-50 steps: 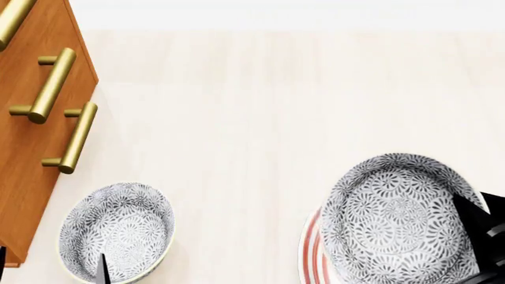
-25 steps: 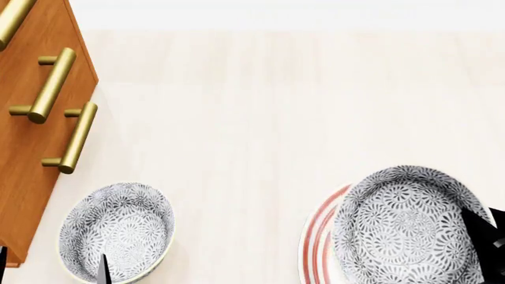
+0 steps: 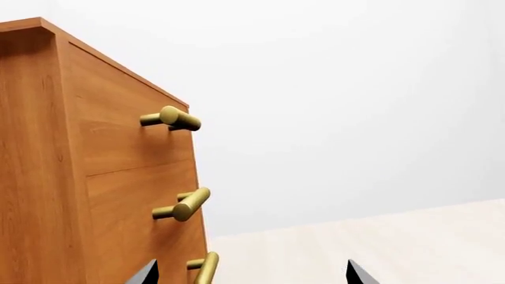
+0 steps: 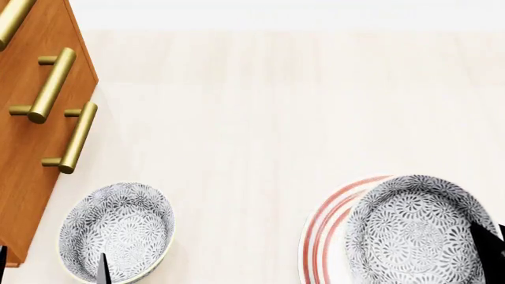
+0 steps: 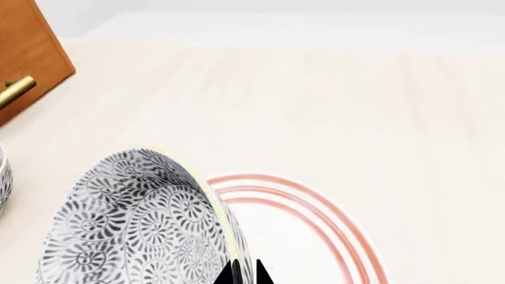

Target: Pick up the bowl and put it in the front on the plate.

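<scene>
Orange-brown wooden cabinet with brass bar handles (image 4: 35,148) stands well to the left of the plate. Round flat white plate with three thin red rings (image 4: 323,236): more of its rim is exposed than a second ago. Small deep bowl, white with grey-blue floral pattern (image 4: 414,234), has sunk lower and now sits over the plate; whether it touches cannot be told. A look-alike floral bowl (image 4: 118,231) rests apart, between cabinet and plate. Right gripper (image 5: 243,275): jaws nearly together, pinching the bowl's rim. Left gripper (image 3: 248,275): tips spread wide, holding nothing. Judgement: placement nearly done; release remains.
</scene>
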Motion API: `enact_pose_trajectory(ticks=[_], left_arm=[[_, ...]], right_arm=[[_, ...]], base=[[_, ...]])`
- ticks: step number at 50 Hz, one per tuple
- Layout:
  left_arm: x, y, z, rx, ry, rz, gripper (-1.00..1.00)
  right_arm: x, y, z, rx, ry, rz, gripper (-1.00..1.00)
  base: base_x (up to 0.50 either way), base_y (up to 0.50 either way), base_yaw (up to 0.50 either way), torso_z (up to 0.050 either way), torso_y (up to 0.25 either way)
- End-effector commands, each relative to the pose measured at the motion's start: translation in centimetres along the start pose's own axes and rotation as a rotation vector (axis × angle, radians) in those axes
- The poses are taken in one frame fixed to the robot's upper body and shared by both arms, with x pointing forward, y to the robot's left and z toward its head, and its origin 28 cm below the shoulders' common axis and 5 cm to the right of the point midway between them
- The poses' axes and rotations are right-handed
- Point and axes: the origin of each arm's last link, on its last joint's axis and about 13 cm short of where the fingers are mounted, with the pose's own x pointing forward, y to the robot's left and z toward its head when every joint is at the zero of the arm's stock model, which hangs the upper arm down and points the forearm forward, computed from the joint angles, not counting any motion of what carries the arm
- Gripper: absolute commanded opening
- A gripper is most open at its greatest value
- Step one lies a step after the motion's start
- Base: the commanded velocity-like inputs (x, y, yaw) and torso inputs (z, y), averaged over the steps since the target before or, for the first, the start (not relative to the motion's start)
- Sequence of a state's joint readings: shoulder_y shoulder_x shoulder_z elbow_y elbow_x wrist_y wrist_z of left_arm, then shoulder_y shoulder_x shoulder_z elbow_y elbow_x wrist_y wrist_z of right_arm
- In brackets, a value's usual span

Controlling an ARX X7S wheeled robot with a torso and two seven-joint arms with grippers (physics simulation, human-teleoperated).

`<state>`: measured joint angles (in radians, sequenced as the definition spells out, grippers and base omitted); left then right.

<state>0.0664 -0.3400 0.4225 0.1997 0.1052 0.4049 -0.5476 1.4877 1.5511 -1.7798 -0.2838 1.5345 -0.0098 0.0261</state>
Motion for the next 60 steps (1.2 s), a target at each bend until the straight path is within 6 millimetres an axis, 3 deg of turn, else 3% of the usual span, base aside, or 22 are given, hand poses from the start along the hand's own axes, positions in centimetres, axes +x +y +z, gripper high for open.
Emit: enact_pose_trajectory(ticks=[1,60], left_arm=[[0.0,0.0,-0.1,0.000,0.002,-0.002,1.00],[-0.2,-0.1,-0.2,-0.001,0.011,-0.015,1.00]], right_arm=[[1.1,-0.4,1.1,0.024,-0.073,-0.027,-1.00],[4.6,-1.1,-1.7,0.107,-0.001,-0.066,-1.00]], base=[[0.00,0.00,0.00,0.000,0.000],[0.00,0.00,0.00,0.000,0.001]])
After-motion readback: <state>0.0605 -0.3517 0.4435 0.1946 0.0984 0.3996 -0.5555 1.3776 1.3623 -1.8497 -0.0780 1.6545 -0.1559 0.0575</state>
